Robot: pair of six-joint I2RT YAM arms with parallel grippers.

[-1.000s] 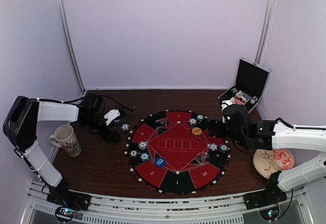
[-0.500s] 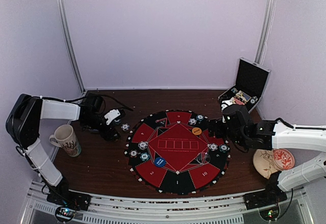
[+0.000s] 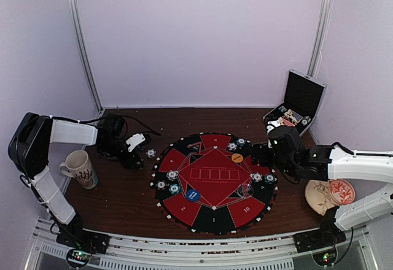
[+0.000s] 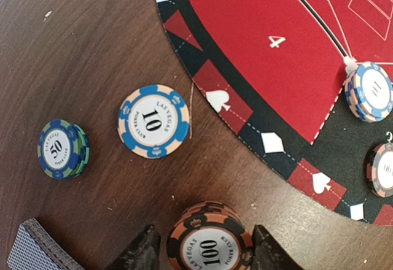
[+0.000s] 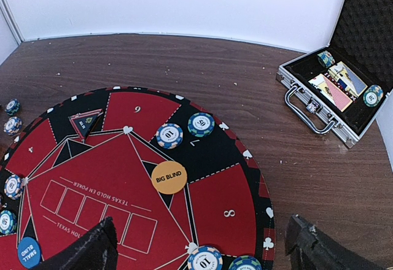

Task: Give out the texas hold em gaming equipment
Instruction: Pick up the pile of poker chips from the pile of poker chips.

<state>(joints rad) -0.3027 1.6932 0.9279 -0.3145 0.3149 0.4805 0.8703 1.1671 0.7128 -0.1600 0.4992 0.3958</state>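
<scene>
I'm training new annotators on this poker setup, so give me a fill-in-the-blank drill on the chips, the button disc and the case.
1. The chip stack between the jaws of the left gripper is marked ___.
2. The orange disc on the mat reads BIG ___.
3. The lid of the case stands ___.
4. The single chip lying flat on the bare wood is marked ___.

Missing words: 100; BLIND; open; 10.
</scene>
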